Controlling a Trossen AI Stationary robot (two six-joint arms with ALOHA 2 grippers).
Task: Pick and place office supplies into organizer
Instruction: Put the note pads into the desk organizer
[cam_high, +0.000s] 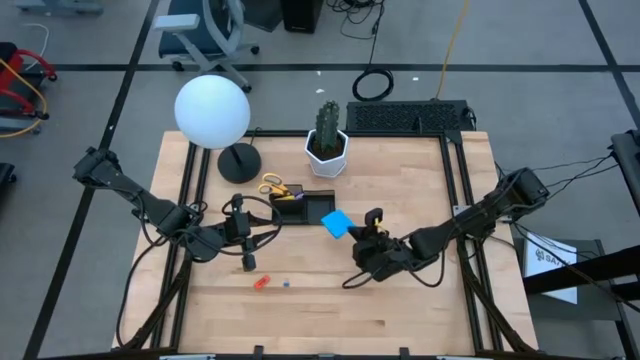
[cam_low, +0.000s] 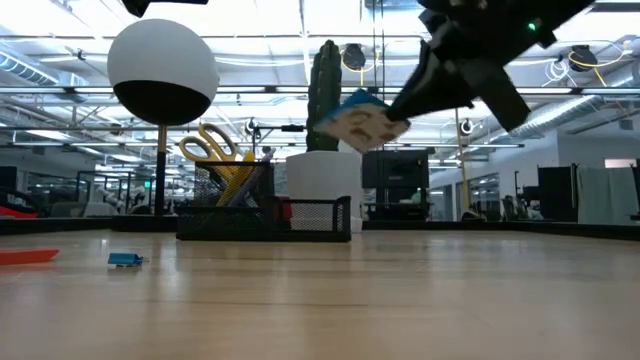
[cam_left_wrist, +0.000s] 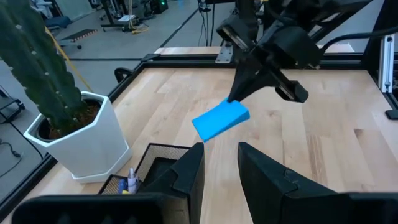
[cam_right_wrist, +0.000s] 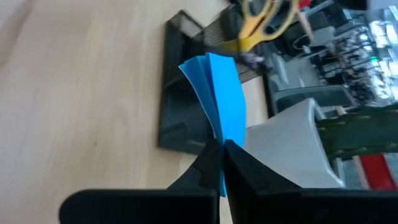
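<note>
The left gripper (cam_high: 247, 262) waits over the table left of the organizer (cam_high: 303, 208), fingers apart and empty. The organizer, a black mesh tray, already holds the yellow-handled scissors (cam_high: 273, 187). Just right of it and raised, the right gripper (cam_high: 360, 232) clamps the blue sticky-note pad (cam_high: 337, 224) by one edge; the pad looks fanned, apparently tilting toward the tray.

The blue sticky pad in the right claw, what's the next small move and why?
Probably carry it a little farther over the organizer, then lower it before letting go. The right claw holds the blue sticky pad by one edge, lifted off the table and tilted, just beside the tray's open compartment. The scissors already stand in the far end.
</note>
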